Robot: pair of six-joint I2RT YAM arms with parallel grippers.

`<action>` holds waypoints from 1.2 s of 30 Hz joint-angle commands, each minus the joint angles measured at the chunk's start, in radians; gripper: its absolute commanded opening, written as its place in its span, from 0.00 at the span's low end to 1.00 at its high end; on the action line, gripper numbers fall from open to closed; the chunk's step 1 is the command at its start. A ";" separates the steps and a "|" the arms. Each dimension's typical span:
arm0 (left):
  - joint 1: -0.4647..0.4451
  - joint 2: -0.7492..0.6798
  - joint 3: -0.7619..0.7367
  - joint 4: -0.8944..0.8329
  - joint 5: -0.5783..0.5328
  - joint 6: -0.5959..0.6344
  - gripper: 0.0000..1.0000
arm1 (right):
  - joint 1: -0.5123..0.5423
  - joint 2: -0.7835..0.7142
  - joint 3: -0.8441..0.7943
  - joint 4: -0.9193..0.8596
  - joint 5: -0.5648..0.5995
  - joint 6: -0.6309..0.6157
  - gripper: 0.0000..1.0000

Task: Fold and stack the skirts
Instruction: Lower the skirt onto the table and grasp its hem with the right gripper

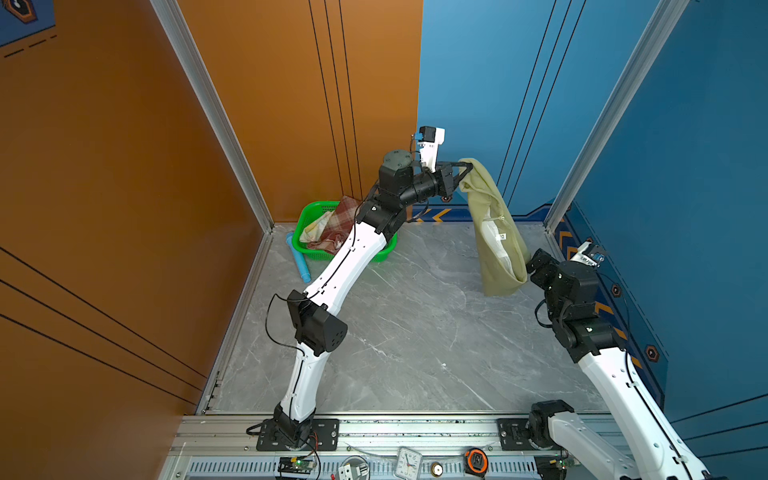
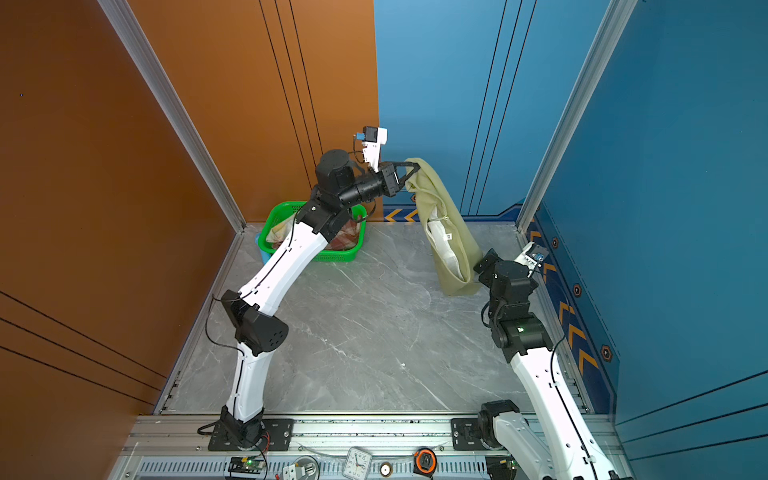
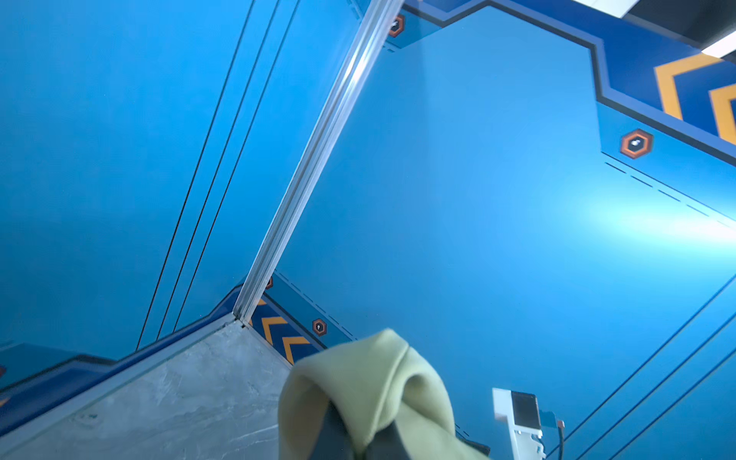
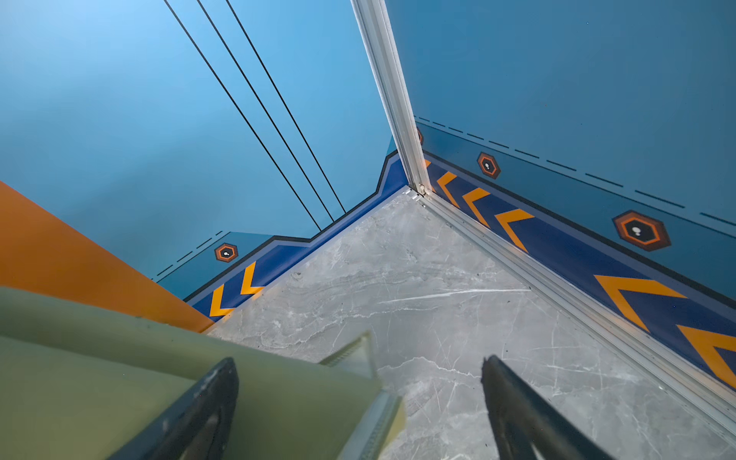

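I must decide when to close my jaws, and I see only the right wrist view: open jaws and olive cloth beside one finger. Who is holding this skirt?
Observer: The left gripper is shut on the upper end of the olive skirt, high above the table.
Operator: So the skirt hangs down from there?
Observer: Yes, it hangs long and narrow, and its lower end is next to the right gripper.
Operator: And where are the other skirts?
Observer: The plaid skirt and a pale skirt lie in the green basket at the far left corner.
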 commanded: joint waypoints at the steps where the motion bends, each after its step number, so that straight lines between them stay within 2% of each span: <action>1: 0.078 -0.042 -0.279 0.161 -0.008 -0.081 0.00 | 0.001 0.028 -0.007 -0.066 -0.072 0.013 0.94; 2: 0.089 -0.067 -0.378 0.185 -0.012 -0.078 0.00 | 0.007 0.036 -0.009 -0.075 -0.078 0.010 0.94; 3: 0.098 -0.088 -0.455 0.190 -0.020 -0.068 0.10 | 0.013 0.046 -0.010 -0.084 -0.085 0.006 0.94; 5: 0.117 -0.131 -0.580 0.169 -0.031 -0.036 0.45 | 0.034 0.077 -0.004 -0.123 -0.097 -0.004 0.95; 6: 0.123 -0.149 -0.619 0.132 -0.047 -0.012 0.60 | 0.043 0.093 -0.001 -0.138 -0.102 -0.007 0.95; 7: 0.126 -0.168 -0.643 0.066 -0.078 0.025 0.79 | 0.056 0.114 0.001 -0.157 -0.108 -0.007 0.95; 9: 0.130 -0.197 -0.668 -0.051 -0.121 0.101 0.93 | 0.077 0.152 -0.003 -0.177 -0.126 -0.009 0.95; 14: 0.126 -0.266 -0.712 -0.207 -0.209 0.196 0.95 | 0.115 0.292 -0.005 -0.181 -0.195 -0.018 0.95; 19: 0.078 -0.327 -0.742 -0.304 -0.277 0.266 0.94 | 0.169 0.466 0.069 -0.173 -0.244 -0.084 0.94; 26: 0.033 -0.432 -0.837 -0.362 -0.384 0.281 0.92 | 0.227 0.677 0.175 -0.169 -0.308 -0.090 0.89; 30: 0.029 -0.500 -0.906 -0.364 -0.409 0.281 0.92 | 0.228 0.787 0.205 -0.102 -0.378 -0.057 0.81; 32: 0.030 -0.527 -0.931 -0.368 -0.419 0.282 0.92 | 0.229 0.848 0.239 -0.080 -0.412 -0.046 0.69; 35: 0.032 -0.567 -0.967 -0.368 -0.427 0.289 0.92 | 0.229 0.911 0.287 -0.029 -0.420 -0.038 0.24; 36: 0.030 -0.579 -0.980 -0.372 -0.423 0.294 0.92 | 0.227 0.917 0.307 -0.017 -0.400 -0.038 0.14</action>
